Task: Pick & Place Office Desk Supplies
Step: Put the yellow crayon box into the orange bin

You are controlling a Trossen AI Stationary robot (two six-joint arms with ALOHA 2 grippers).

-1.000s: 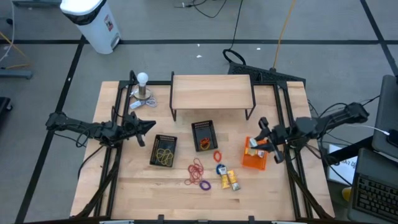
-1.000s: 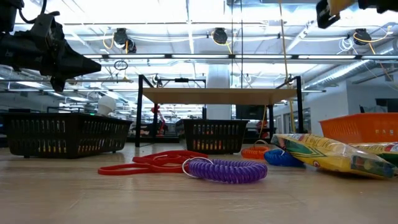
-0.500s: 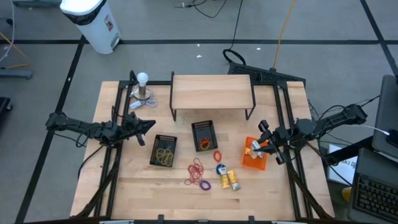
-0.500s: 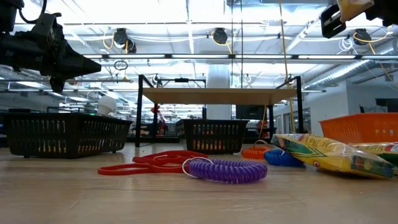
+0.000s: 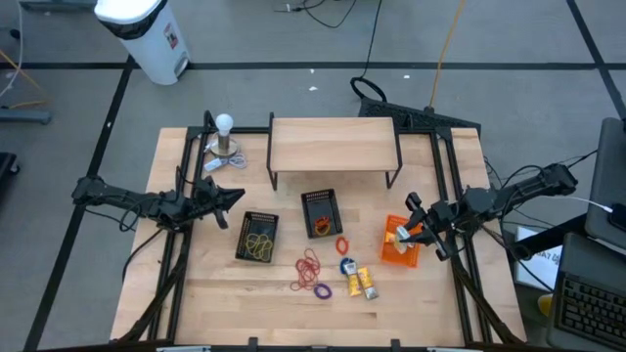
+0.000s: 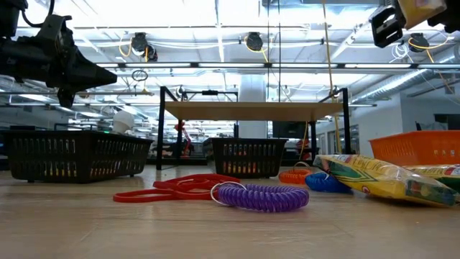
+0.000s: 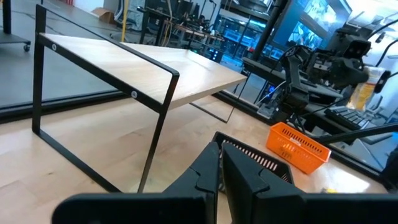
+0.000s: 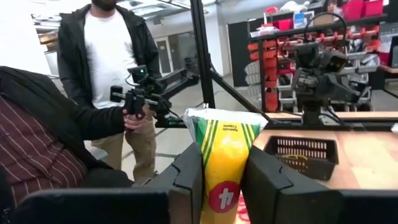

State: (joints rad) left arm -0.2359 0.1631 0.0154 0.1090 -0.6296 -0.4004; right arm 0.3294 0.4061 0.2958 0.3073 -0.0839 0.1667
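Trouble could come if the right claw [image 8: 224, 180], squeezing a yellow packet [image 8: 225, 162] above the orange bin [image 5: 399, 250] at four o'clock on the table, lets go off-center and it falls outside.

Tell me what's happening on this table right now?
The right gripper is shut on a yellow packet and holds it in the air above the orange bin at the table's right side. The left gripper waits shut, above the table's left side near a black basket. Rubber bands and more yellow packets lie loose on the wooden table.
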